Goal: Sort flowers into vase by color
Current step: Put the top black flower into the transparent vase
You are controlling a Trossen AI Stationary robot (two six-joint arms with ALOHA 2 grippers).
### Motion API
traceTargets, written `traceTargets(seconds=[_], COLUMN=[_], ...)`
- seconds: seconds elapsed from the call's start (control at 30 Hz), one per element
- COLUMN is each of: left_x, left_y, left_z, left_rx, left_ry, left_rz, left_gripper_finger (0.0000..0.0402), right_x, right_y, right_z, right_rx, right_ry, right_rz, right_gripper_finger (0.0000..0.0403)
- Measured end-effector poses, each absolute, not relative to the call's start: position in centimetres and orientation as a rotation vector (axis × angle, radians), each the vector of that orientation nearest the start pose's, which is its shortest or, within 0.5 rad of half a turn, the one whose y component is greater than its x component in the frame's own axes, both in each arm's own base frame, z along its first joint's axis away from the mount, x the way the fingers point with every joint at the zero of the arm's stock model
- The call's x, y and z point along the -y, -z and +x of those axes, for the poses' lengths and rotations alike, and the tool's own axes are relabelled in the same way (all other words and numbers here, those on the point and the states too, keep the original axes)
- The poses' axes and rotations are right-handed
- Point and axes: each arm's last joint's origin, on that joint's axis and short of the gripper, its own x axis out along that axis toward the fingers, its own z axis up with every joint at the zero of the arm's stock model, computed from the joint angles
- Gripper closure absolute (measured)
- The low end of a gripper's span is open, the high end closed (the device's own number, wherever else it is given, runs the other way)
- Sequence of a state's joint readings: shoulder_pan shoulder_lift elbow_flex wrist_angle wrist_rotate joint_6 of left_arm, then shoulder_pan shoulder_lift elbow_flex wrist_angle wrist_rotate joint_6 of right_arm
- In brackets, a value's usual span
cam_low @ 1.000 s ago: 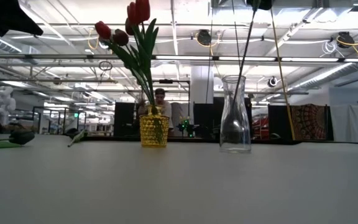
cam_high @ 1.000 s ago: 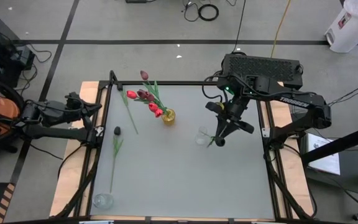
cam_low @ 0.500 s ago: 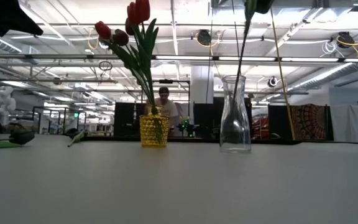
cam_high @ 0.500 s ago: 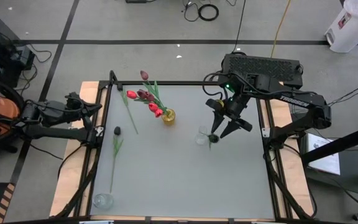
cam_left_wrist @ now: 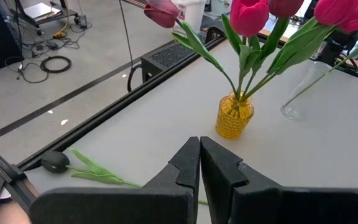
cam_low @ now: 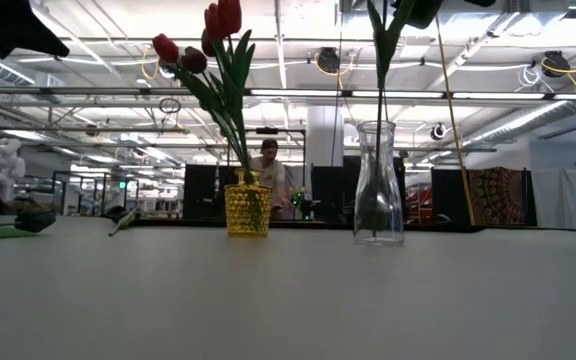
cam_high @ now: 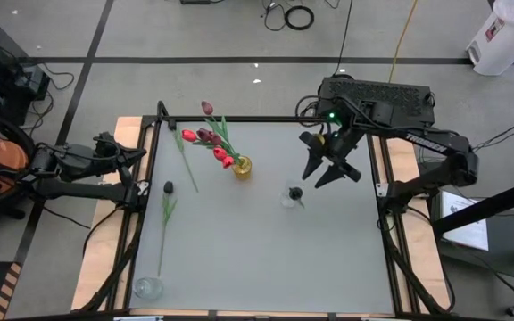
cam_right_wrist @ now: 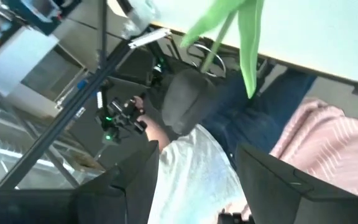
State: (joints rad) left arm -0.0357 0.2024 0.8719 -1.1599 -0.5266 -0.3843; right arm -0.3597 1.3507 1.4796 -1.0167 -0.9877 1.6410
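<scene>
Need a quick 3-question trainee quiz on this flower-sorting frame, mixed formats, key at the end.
1. True or false: the right gripper is holding the dark flower by its stem.
2. Multiple choice: the yellow vase holds A) nothing, B) red and pink flowers, C) one dark flower.
3. Fill in: the dark flower's stem stands in the ___ vase.

Key:
1. False. Its fingers are spread, up beside the clear vase, and the flower stands in that vase on its own.
2. B.
3. Clear glass.

The left gripper waits shut at the table's left edge.
</scene>
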Motion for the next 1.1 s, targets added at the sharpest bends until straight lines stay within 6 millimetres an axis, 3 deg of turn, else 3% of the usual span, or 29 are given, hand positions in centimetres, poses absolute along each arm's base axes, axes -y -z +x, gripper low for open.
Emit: traceTargets(seconds=[0.43,0.6,0.83,1.1], left_x=[-1.3,-1.1,-0.8,-0.8], left_y=[-31.4,-32.1,-33.2,-33.2], left_z=[0.0,0.5,0.9,1.4], left_rx=[-0.366,-0.3,-0.192,-0.196], left_ry=[-0.507,-0.416,-0.316,-0.325], left_rz=[-0.255,-0.297,-0.355,-0.466], left_gripper_finger=[0.0382,0.0381,0.0382,0.0384], right_x=[6.7,6.1,5.2,4.1], right_y=[-42.2,-43.7,-44.8,-45.7], right_z=[20.6,19.2,17.5,15.7], right_rx=[-0.77,-0.613,-0.46,-0.412], right_ry=[0.082,0.049,0.089,0.011], right_rz=[1.87,1.685,1.444,1.206], right_gripper_finger=[0.0213,0.0269,0.0387,0.0401])
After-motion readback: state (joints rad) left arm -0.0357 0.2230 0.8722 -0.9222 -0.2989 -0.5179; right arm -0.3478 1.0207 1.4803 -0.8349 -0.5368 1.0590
